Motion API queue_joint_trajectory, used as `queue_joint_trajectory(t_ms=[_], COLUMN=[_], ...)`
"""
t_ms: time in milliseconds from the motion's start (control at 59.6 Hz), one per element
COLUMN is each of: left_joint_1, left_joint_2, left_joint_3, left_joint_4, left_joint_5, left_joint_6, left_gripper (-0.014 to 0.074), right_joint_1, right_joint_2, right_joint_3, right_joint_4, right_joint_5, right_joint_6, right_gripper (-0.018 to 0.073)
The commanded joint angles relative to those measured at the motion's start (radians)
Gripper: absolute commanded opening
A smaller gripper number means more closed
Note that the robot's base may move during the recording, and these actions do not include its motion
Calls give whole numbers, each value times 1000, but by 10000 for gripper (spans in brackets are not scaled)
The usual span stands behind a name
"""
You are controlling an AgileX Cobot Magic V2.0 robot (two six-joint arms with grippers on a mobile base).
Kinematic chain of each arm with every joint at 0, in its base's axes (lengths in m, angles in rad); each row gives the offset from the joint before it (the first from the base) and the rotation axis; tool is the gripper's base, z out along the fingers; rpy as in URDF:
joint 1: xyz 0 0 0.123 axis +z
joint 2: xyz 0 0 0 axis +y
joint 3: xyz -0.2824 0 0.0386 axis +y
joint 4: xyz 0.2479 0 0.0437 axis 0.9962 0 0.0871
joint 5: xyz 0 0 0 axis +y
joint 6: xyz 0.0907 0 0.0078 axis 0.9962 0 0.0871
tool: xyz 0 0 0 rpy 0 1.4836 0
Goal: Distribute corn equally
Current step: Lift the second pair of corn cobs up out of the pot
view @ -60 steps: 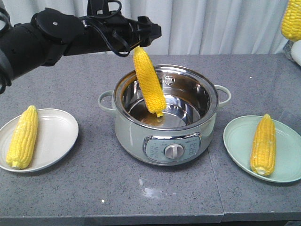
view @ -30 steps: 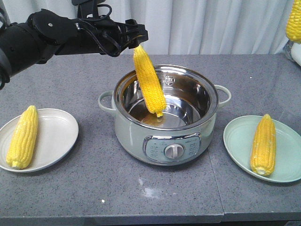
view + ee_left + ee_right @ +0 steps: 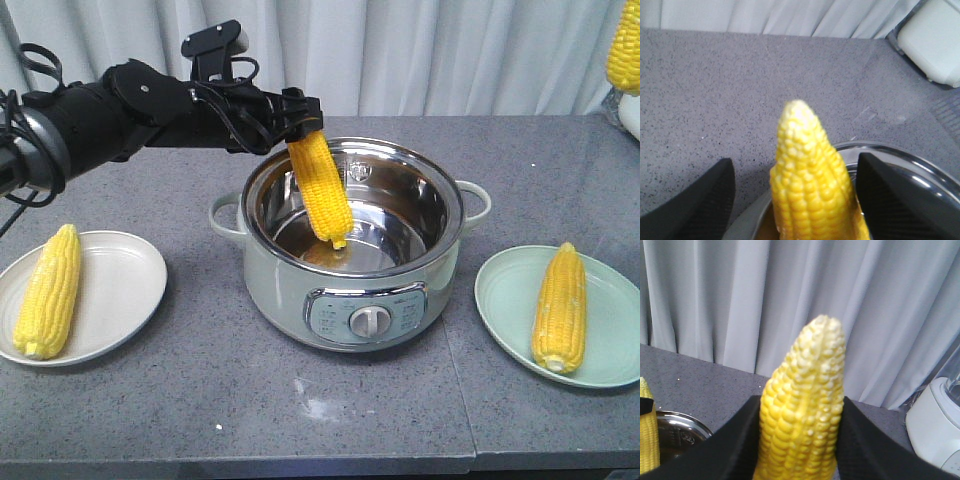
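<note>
– Lowered and brought back over the pot, compared with half a second ago, is the left arm (image 3: 130,105). The leaning cob (image 3: 322,195) is not seen to be shifted.

– Agreed. How are the left jaws set?

– They are spread wide on either side of that cob's pointed end, as shown by the left wrist view. A clear gap is left on one side, and nothing is clamped. The cob is propped in the electric cooking pot (image 3: 275,290), with its lower end down inside and its upper part against the rim.

– And the other corn?

– One cob (image 3: 48,292) is laid on the white plate (image 3: 125,285), and another (image 3: 560,308) on the pale green plate (image 3: 503,300). The plates are set on the bench (image 3: 200,410) to either side of the pot. A fourth cob (image 3: 802,405) is gripped tightly between the right jaws and held high at the edge of the front view.

– What could go wrong from here?

– The grip would be taken on the taper. If the jaws are closed there, the cob may be squeezed out downward and dropped back into the pot. It is also judged to sit off-centre between the jaws, so it could be pushed sideways along the rim before it is caught. A lower hold is judged safer.
</note>
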Motion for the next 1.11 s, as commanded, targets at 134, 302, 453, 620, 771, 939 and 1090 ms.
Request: queue_joint_trajectory(t_ms=[134,302,453,620,771,939,1090], left_joint_1=[-17,-26,-31,-31,-31,-31,-29], left_joint_2=[-53,-53,-53,-62,-119,-264,-419], left_joint_3=[-33,-33,-33,-33,-33,-33,-33], left_joint_4=[-29,-29,-29,-28,-28,-28,5], left_joint_5=[-61,-64,-65,-61,-59,-19,123], left_joint_6=[-10,-11,-11,-10,-11,-11,-10], left_gripper=[503,434,211,-9,-8,-8,-8], right_joint_1=[-8,-8,-8,-8,-8,-8,-8], right_joint_2=[-18,-18,-18,-18,-18,-18,-18], right_joint_3=[-26,-26,-26,-26,-26,-26,-26], right_joint_4=[-12,-12,-12,-12,-7,-3,63], right_joint_5=[-62,-54,-41,-36,-37,-34,10], right_joint_6=[1,1,1,1,12,40,38], right_gripper=[-5,-5,-5,-5,-5,-5,-5])
